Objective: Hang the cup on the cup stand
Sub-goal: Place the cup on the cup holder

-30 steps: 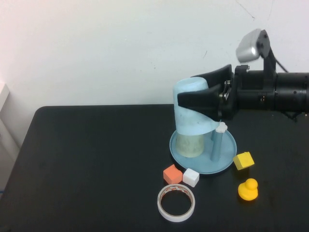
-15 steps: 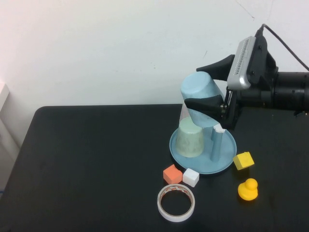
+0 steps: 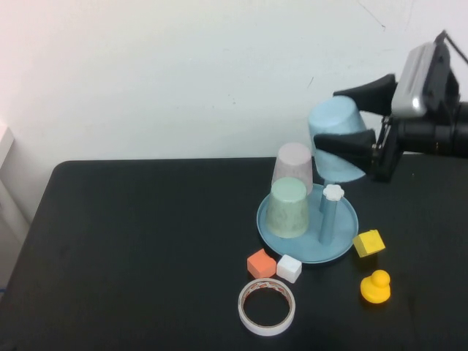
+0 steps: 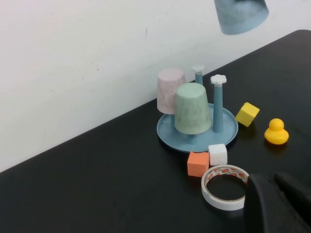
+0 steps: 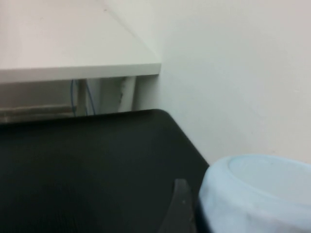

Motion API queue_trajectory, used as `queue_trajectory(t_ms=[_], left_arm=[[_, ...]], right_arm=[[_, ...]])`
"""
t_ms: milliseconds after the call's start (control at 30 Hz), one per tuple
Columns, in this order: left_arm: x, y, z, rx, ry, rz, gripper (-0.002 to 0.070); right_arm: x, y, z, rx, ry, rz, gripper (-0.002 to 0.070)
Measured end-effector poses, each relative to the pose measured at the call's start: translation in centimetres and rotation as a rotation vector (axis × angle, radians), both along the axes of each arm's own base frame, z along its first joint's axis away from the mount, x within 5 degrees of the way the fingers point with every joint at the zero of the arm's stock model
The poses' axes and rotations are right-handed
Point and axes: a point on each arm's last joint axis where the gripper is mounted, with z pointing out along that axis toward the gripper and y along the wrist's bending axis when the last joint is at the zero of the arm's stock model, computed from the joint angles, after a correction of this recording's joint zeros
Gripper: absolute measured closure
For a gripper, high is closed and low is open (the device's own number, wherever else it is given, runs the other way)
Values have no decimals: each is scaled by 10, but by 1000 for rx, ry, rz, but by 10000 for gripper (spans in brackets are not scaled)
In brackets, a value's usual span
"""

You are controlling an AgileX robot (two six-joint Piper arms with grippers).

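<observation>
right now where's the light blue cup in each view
High view: the cup is in the air, in the right gripper, above the cup stand.
Left wrist view: cup at the frame's edge, above the stand.
Right wrist view: cup close up.
Shared landmark: the black table.

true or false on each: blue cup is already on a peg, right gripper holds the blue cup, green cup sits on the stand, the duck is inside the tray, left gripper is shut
1. The blue cup is already on a peg. False: it is held in the air, up and to the right of the cup stand, tilted.
2. The right gripper holds the blue cup. True: its fingers clamp the cup's sides.
3. The green cup sits upside down on the cup stand. True.
4. The yellow duck is inside the tray. False: it stands on the black table, in front of and to the right of the stand.
5. The left gripper is shut. True: it is held well above the table.
</observation>
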Motion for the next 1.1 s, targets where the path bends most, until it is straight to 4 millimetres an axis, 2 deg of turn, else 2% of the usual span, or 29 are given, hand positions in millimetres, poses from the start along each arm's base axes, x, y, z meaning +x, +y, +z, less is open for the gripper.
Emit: queue_trajectory(t_ms=[133,267,633,767,967,1100], left_arm=[[0,0,0,0,0,0,675],[0,0,0,0,0,0,675],[0,0,0,2,-1,0,675],[0,0,0,3,0,0,675],[0,0,0,2,-2,0,675],[0,0,0,2,-2,0,675]], right_arm=[[7,1,-19,-34,-30,38,96],[23,3,-35,-64,-52,49,96],[87,6,-61,-27,-27,14,96],[106,-6,-72,-1,39,-54,96],[119,-27,-93,1,91,-122,96],[128,-30,-102,0,91,-130,96]])
